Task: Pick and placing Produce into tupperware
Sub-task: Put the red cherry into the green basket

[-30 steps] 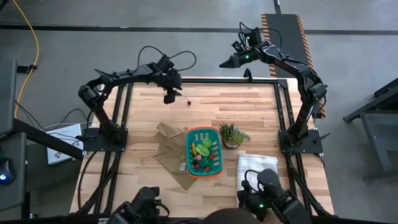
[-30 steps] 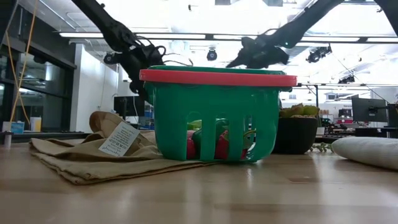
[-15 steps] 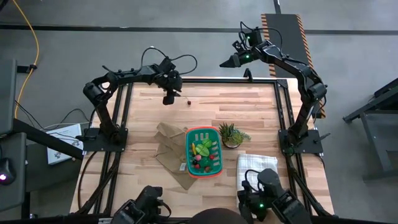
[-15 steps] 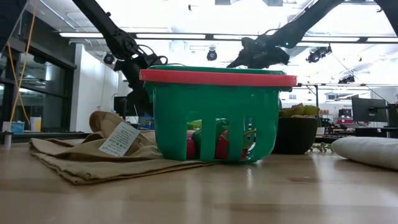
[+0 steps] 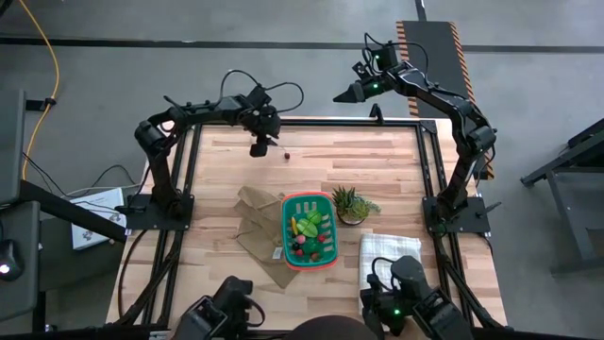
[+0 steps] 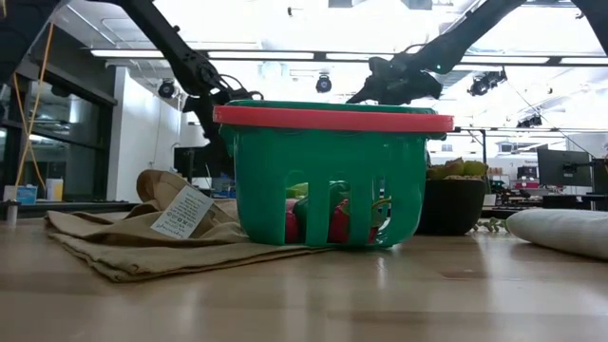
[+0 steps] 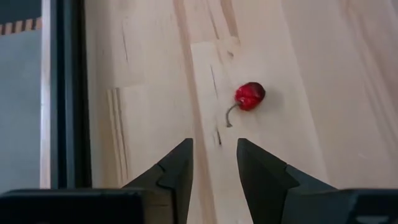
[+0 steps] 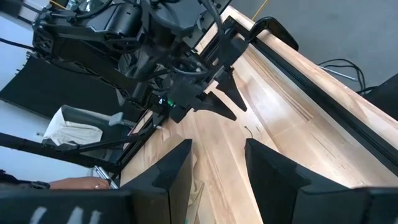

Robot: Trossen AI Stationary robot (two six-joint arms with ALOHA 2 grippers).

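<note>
**A:** Hovering over the far side of the table, the left gripper [image 7: 213, 163] has its fingers apart with nothing between them. What is it after?

**B:** A small red berry with a thin stem [image 7: 249, 96], lying alone on the bare wood just ahead of the fingertips and a little off their line. From above it is only a dark speck [image 5: 286, 156] beside the gripper [image 5: 258, 149].

**A:** So which step is this?

**B:** I judge it the approach to a pick, with the berry not yet touched. The fingers need to shift sideways until the berry sits in the gap, then drop to the wood and close. It is small and round, so it could roll or slip out if the fingers land off centre.

**A:** And where does it go afterwards?

**B:** Into the tupperware [image 5: 309, 231], the teal basket with an orange rim near the middle of the table, well apart from the berry. It already holds produce [image 5: 307, 227], green, yellow and red pieces, though I cannot make out each one from above.

**A:** Around the basket?

**B:** A brown cloth partly under it, a small potted plant [image 5: 350, 204] just beside it, and a white checked cloth [image 5: 382, 250] nearer the front.

**A:** The right arm?

**B:** The right gripper [image 8: 216, 162] waits raised past the far edge, fingers apart and empty
</note>
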